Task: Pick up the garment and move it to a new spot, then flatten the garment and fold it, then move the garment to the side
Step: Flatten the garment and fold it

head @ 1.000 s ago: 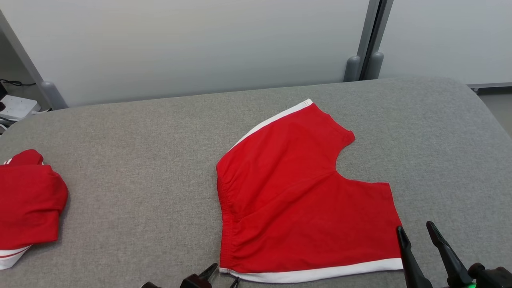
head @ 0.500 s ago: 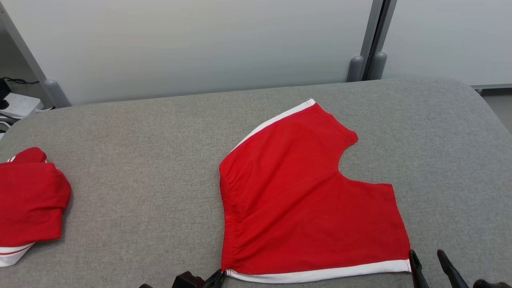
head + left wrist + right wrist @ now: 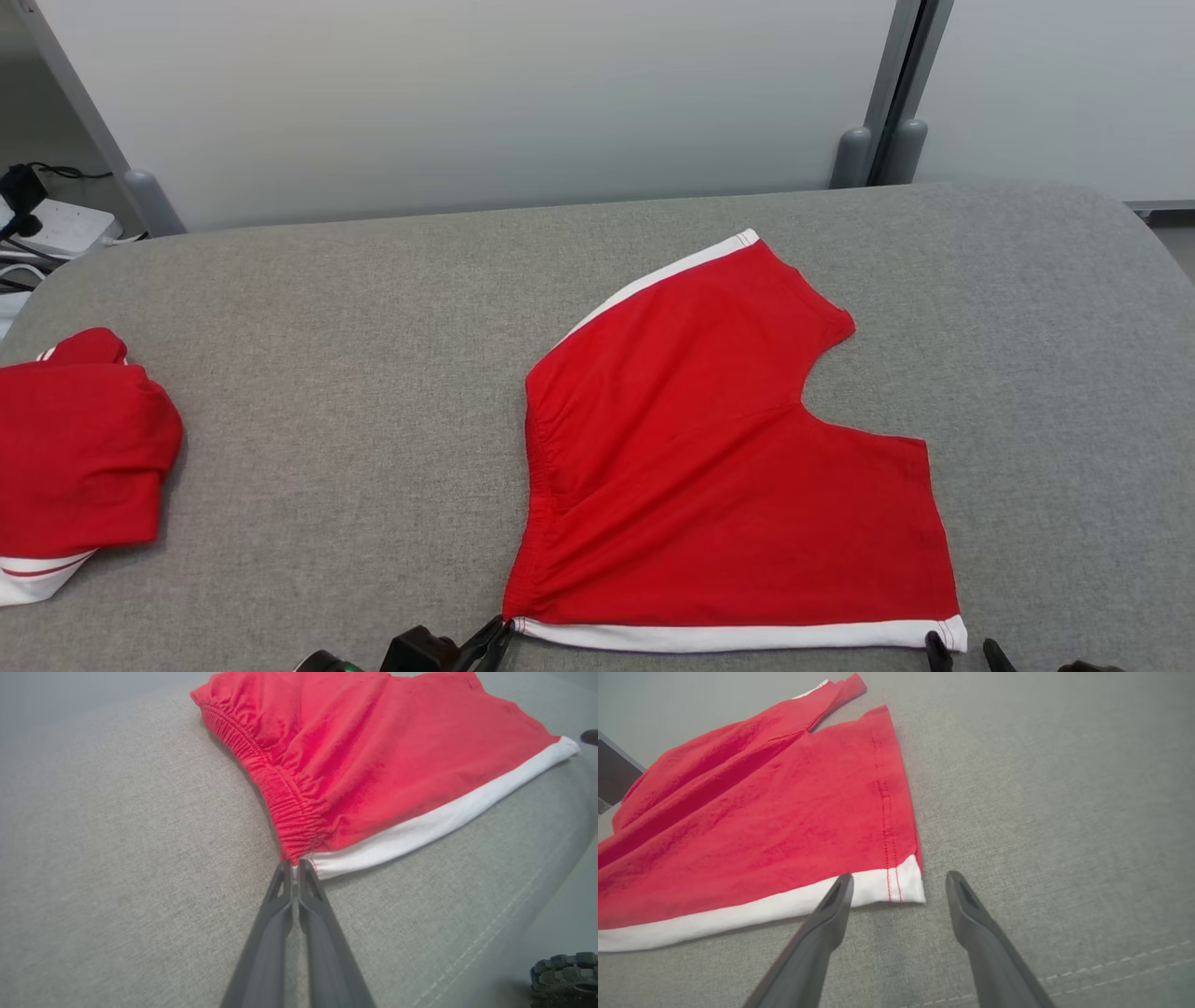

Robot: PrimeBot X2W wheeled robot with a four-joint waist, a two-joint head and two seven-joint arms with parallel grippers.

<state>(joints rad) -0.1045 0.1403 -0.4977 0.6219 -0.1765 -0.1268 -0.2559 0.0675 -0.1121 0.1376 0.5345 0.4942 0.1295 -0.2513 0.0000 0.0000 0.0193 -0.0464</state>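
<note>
The garment (image 3: 719, 476) is a pair of red shorts with white side stripes, spread flat on the grey padded table (image 3: 355, 373). My left gripper (image 3: 501, 628) is shut on the garment's near waistband corner, where red elastic meets the white stripe (image 3: 295, 861). My right gripper (image 3: 962, 646) is open at the garment's near right corner. In the right wrist view that white hem corner (image 3: 896, 884) lies between the spread fingers of my right gripper (image 3: 899, 882), untouched by either finger.
A second red garment (image 3: 75, 457) lies bunched at the table's left edge. A pale partition wall with grey posts (image 3: 887, 149) stands behind the table. A white power strip with cables (image 3: 51, 229) sits at the far left. The table's front edge (image 3: 514, 914) runs close to both grippers.
My left gripper has shut on the waistband corner. My right gripper has moved down to the hem corner, still open. The camera has shifted a little.
</note>
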